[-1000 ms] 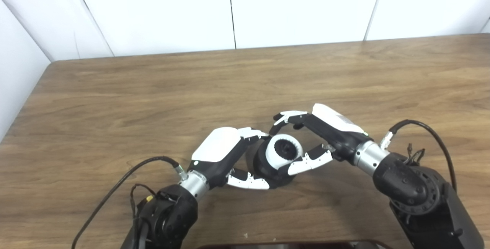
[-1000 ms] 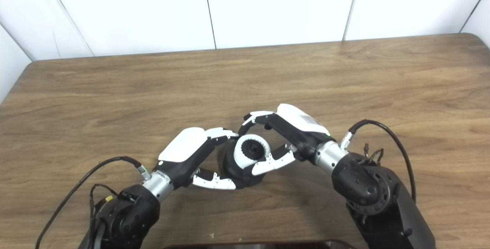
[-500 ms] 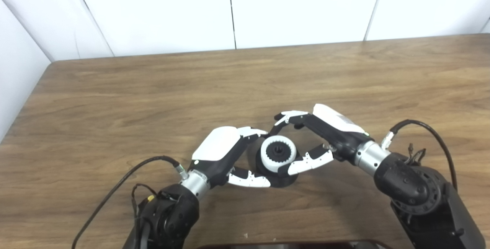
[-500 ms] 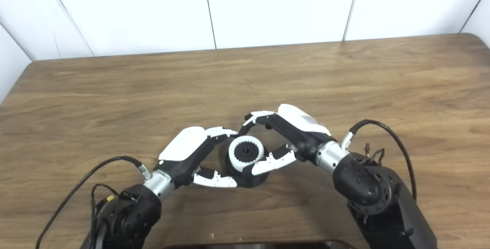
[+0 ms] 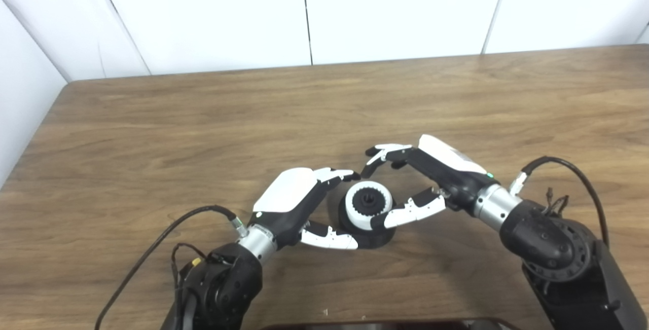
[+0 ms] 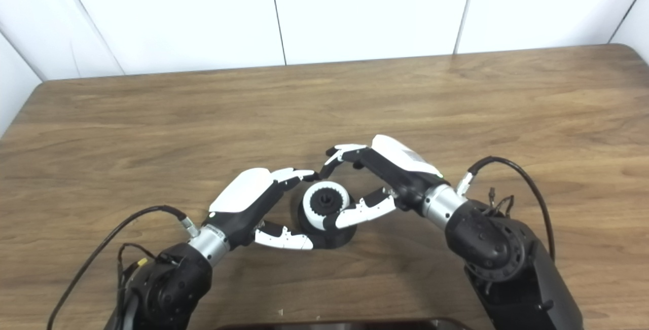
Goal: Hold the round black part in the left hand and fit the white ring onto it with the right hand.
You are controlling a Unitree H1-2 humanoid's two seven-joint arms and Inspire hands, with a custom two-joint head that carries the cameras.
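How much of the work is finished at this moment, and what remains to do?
Done: the white ring sits level on the round black part, which stands on the table. In hand: the left hand cups the part; the right hand looks open around the ring. Left: withdraw both hands.

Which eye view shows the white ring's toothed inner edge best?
The left eye view: the white ring sits a bit larger there, its teeth visible. The right eye view shows the same ring, with the right hand thumb overlapping its near edge similarly.
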